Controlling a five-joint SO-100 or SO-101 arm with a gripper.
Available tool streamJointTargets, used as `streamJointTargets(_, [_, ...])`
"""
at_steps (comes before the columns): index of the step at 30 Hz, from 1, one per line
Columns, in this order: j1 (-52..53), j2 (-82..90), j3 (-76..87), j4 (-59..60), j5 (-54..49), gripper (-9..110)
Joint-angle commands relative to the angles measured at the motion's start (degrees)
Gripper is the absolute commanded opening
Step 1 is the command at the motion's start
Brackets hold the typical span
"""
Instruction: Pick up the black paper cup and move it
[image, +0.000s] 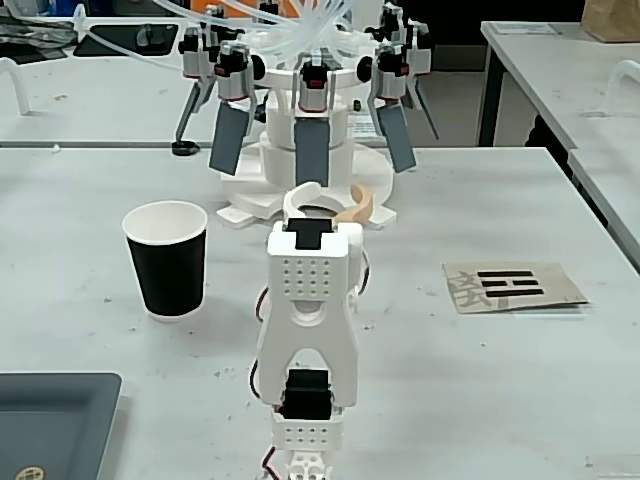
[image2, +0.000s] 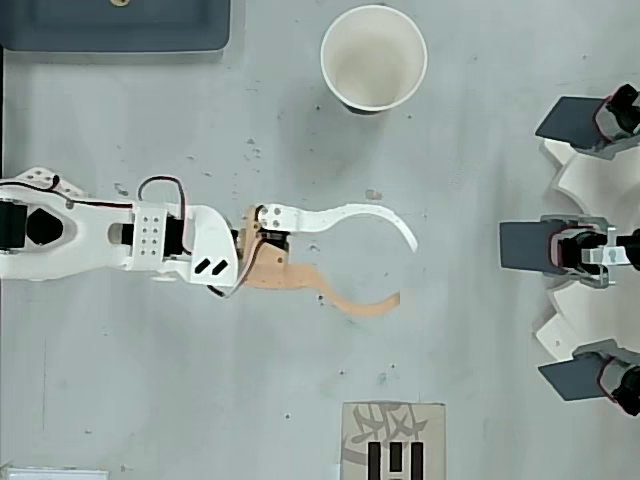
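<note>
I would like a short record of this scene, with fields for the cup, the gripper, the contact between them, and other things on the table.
cup: black paper cup, upright, empty, white inside
gripper: gripper open, one white finger, one tan finger
contact: none; cup stands apart from the gripper
other things: dark grey tray, printed card, white device with grey paddles
</note>
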Motion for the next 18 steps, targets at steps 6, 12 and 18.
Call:
streamJointTargets(6, [0.0, 7.5, 7.5, -4.1, 1.9, 10])
streamJointTargets(12, [0.0, 12.7, 17.8, -8.0, 3.8, 13])
streamJointTargets(18, [-0.1, 16.9, 25.8, -10.3, 5.4, 18])
